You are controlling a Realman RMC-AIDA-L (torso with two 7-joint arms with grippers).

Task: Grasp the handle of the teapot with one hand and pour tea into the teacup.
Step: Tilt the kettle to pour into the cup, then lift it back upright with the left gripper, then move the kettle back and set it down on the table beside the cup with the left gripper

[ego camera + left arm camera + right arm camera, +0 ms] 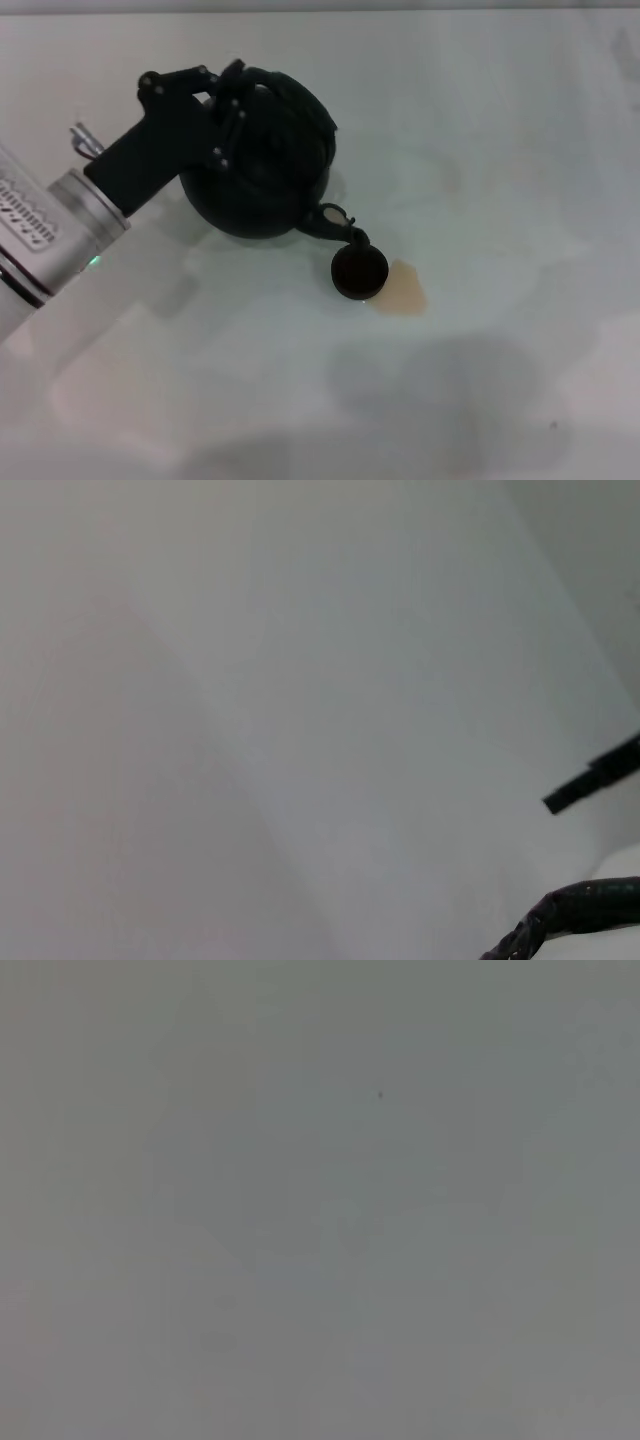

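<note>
The round black teapot (255,185) is in the head view at the upper middle, tilted toward the front right. Its short spout (338,222) reaches down to the rim of the tiny dark teacup (358,272), which stands on the white table just in front of it. My left gripper (232,105) comes in from the left and is shut on the dark arched handle (290,100) over the pot's top. A wrapped dark strap (590,902) shows at the edge of the left wrist view. My right gripper is out of view.
A pale tan wet patch (405,288) lies on the white table (480,150) right beside the teacup, on its right. My left arm's silver forearm (50,230) crosses the left side of the table.
</note>
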